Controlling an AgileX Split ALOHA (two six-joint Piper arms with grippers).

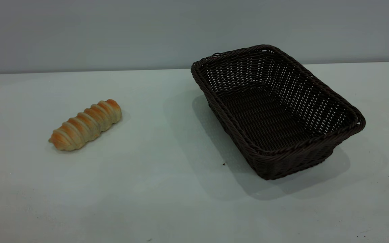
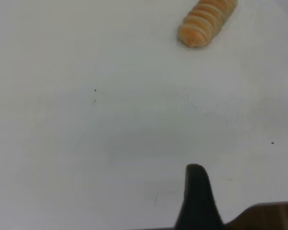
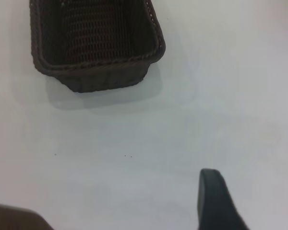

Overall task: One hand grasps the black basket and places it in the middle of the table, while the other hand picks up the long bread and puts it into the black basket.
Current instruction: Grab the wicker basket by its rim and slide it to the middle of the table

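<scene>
Dark wicker, the black basket (image 1: 277, 111) sits empty on the table (image 1: 167, 189), well ahead of the right gripper (image 3: 252, 201), whose jaws look spread. The long bread (image 1: 85, 125) lies well apart from it, far ahead of the left gripper (image 2: 198, 199); its jaws are open.

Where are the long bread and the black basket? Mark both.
long bread (image 1: 85, 125): exterior view, middle of the ridged top.
black basket (image 1: 311, 79): exterior view, braided rim on the far long side.
</scene>
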